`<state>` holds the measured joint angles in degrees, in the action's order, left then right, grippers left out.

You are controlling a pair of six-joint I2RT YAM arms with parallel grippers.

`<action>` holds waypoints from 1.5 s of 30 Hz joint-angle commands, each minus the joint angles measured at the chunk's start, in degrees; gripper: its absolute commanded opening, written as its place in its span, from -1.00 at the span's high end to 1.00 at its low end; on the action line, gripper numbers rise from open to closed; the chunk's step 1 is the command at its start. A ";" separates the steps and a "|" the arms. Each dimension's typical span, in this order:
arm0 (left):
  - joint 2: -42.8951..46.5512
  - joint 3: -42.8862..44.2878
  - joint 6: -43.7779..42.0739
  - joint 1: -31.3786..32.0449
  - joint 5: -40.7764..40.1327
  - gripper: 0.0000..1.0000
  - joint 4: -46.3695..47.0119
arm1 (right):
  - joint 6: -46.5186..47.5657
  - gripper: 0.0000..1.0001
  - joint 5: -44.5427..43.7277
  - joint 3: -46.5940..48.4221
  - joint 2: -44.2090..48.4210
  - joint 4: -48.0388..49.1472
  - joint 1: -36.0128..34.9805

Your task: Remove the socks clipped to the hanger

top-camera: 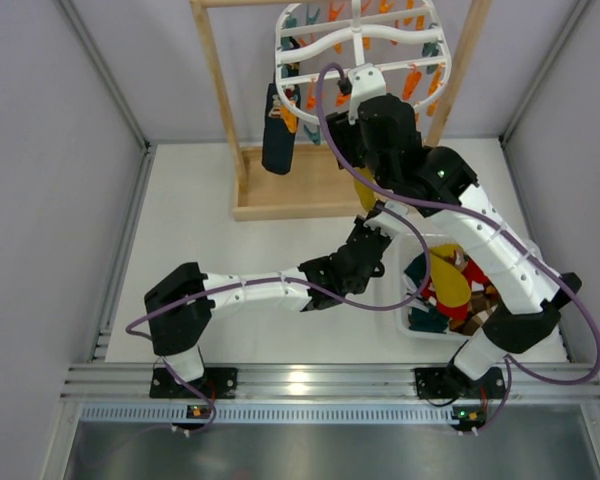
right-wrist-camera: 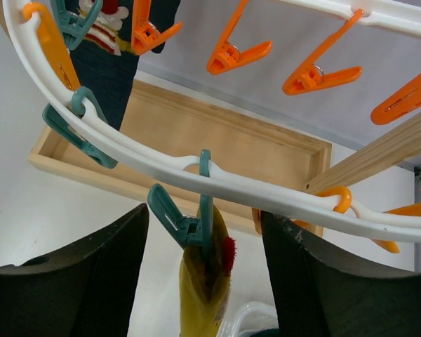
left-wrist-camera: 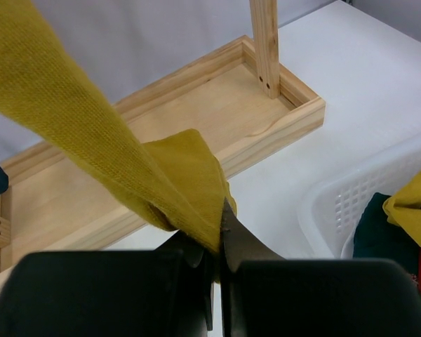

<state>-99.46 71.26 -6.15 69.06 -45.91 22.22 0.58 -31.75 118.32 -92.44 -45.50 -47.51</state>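
Observation:
The white hanger (top-camera: 355,40) hangs from the wooden stand with orange and teal pegs. A mustard yellow sock (right-wrist-camera: 205,288) hangs from a teal peg (right-wrist-camera: 189,223) on the hanger's near rim (right-wrist-camera: 281,191). My right gripper (right-wrist-camera: 205,246) is open, with a finger on each side of that peg and the sock's top. My left gripper (left-wrist-camera: 219,242) is shut on the sock's lower end (left-wrist-camera: 126,158), pulling it taut; in the top view it (top-camera: 372,232) sits below the right arm. A dark navy sock (top-camera: 278,140) is still clipped at the hanger's left.
The wooden stand's tray-like base (left-wrist-camera: 196,112) lies just behind the left gripper, with its uprights (top-camera: 220,90) either side of the hanger. A white basket (left-wrist-camera: 365,193) with several loose socks stands on the right, under the right arm (top-camera: 500,250).

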 commanded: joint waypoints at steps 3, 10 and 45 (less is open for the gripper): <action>-1.09 2.12 0.00 0.38 0.38 1.00 1.07 | -2.16 -0.31 -1.82 -1.34 5.52 3.66 -1.54; -1.17 2.30 0.35 0.38 0.82 1.00 0.81 | -1.99 -0.34 -2.27 -4.24 8.42 4.89 -3.56; 1.11 1.60 1.76 0.99 1.96 1.00 0.19 | 4.52 -0.15 -8.86 -0.28 -0.28 7.26 -1.19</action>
<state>-100.77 71.57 -5.06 69.49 -44.38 21.80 4.01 -39.09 116.38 -92.01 -42.24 -49.39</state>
